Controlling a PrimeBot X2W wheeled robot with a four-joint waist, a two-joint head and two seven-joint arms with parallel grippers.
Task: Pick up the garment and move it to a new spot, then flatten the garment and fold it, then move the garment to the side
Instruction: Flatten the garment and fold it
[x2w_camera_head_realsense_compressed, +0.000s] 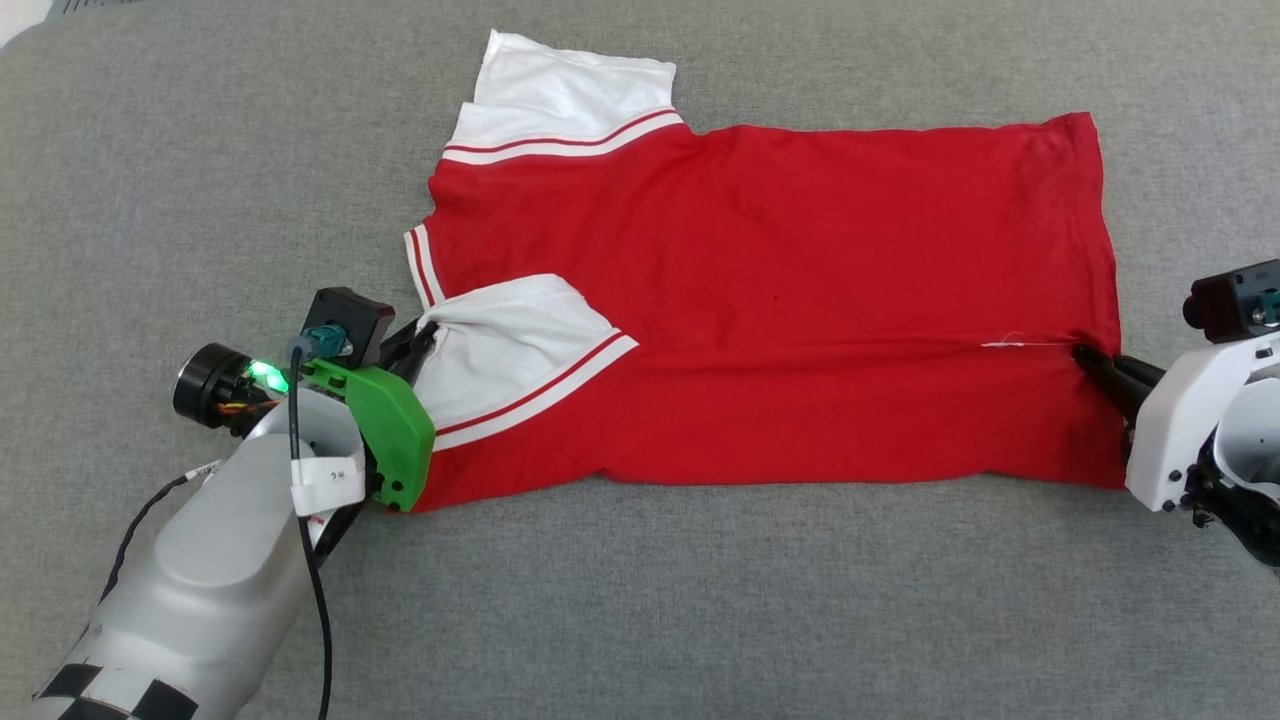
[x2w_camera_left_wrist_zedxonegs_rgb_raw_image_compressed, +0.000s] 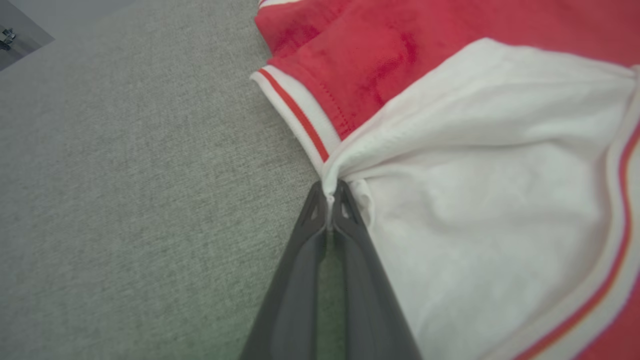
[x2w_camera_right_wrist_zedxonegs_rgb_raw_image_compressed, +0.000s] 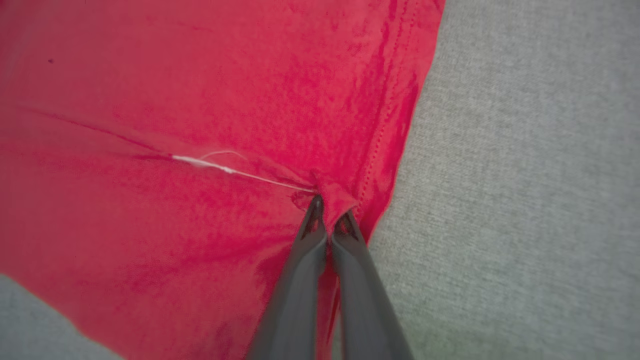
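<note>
Garment (x2w_camera_head_realsense_compressed: 760, 300) pinched at white sleeve (x2w_camera_left_wrist_zedxonegs_rgb_raw_image_compressed: 475, 175) by closed left gripper (x2w_camera_left_wrist_zedxonegs_rgb_raw_image_compressed: 330, 194), hem (x2w_camera_right_wrist_zedxonegs_rgb_raw_image_compressed: 392, 125) by closed right gripper (x2w_camera_right_wrist_zedxonegs_rgb_raw_image_compressed: 330, 209).

No brand was readable. Garment (x2w_camera_head_realsense_compressed: 760, 300) lay plain red side up; white tag (x2w_camera_head_realsense_compressed: 328, 483) around cable (x2w_camera_head_realsense_compressed: 313, 570) showed a small handwritten mark like '24'.

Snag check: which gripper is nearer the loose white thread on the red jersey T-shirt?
Right. The right gripper is shut on the red jersey T-shirt's hem where the white thread ends; the left gripper pinches its white sleeve at the opposite end.
</note>
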